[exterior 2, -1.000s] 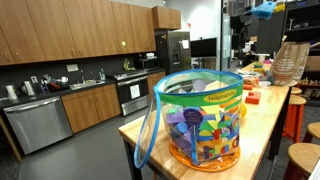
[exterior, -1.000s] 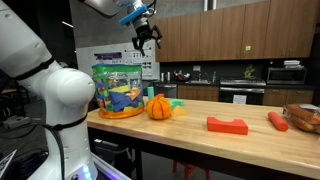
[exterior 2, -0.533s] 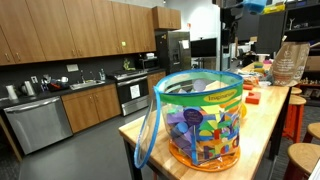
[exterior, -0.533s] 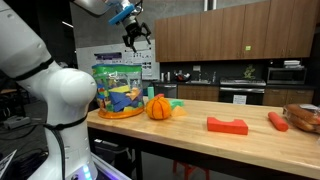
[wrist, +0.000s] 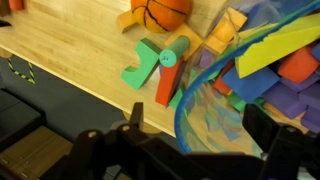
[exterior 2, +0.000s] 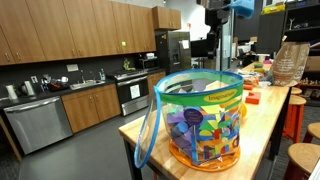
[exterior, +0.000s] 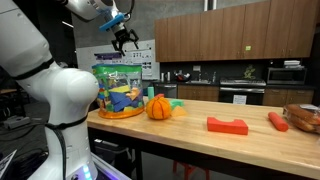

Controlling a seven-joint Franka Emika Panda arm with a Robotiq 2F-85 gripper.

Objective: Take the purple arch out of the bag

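Your arm reaches high, gripper (exterior: 124, 37) pointing down, well above the bag (exterior: 117, 88), fingers spread wide and holding nothing. Purple blocks (wrist: 296, 100) lie inside the bag; you cannot tell which is the purple arch.

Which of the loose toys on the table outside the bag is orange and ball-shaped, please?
The basketball, standing just beside the bag. It is ball-shaped, whereas the red block farther along is flat and the green piece is angular.
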